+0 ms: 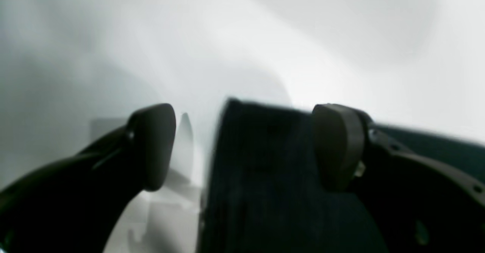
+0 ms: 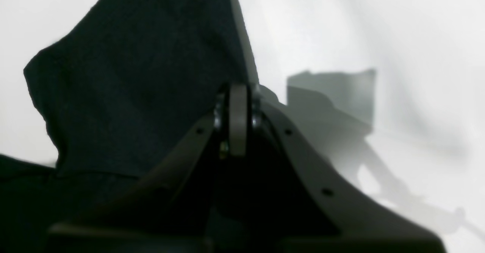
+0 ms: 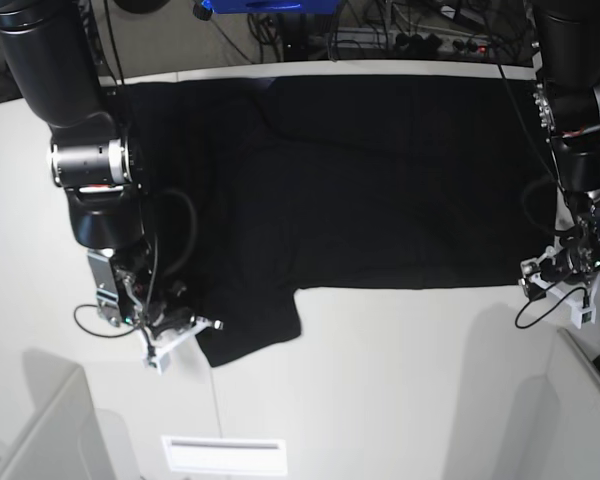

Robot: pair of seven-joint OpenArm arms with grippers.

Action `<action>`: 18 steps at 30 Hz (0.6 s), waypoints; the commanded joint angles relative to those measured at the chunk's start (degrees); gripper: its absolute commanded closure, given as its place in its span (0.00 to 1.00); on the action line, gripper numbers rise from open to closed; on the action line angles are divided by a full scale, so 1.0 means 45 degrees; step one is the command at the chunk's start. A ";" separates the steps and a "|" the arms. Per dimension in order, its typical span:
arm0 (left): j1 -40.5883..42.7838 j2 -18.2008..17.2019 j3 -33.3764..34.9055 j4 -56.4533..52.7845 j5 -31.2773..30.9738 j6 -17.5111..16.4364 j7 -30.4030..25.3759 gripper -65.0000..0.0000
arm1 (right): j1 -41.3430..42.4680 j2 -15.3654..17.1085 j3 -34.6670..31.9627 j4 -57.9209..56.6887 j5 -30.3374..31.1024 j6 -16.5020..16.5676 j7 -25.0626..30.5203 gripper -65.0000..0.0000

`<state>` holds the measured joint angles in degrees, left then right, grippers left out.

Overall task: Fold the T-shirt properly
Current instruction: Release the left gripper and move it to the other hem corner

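The black T-shirt (image 3: 380,180) lies spread plain side up across the far half of the white table (image 3: 400,380); one sleeve (image 3: 250,325) points toward the front left. My right gripper (image 2: 238,94) is shut on the T-shirt's edge (image 2: 132,78), and the cloth stands up beside its fingers. In the base view it (image 3: 180,325) sits at the sleeve's left side. My left gripper (image 1: 246,147) is open, with the shirt's edge (image 1: 265,177) between the jaws, nearer to the left finger. In the base view it (image 3: 552,262) is at the shirt's front right corner.
Grey panels stand at the front left (image 3: 40,420) and front right (image 3: 590,400) corners. A white plate with a slot (image 3: 225,455) lies at the front edge. Cables (image 3: 380,35) run behind the table.
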<state>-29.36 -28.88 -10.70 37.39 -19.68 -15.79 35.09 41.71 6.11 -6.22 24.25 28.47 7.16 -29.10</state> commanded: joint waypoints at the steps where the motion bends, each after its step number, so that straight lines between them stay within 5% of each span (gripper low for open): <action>1: -0.0459 -0.0194 0.0121 -0.0171 0.0125 -0.0037 -0.0208 0.17 | 0.0430 0.0039 0.0044 0.0150 0.0072 0.0060 0.0011 1.00; 10: -0.0537 0.0138 0.0434 -0.0757 0.0144 -0.0037 -0.0326 0.23 | 0.0449 0.0078 0.0044 0.0169 0.0072 0.0060 0.0050 1.00; 18: -0.0283 0.0489 0.0453 -0.0718 0.0242 -0.0037 -0.0326 0.92 | 0.0391 0.0137 0.0044 0.0169 0.0072 0.0060 0.0050 1.00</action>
<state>-30.41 -26.26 -8.69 34.09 -18.94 -15.46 31.68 41.65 6.37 -6.22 24.25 28.49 7.16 -29.10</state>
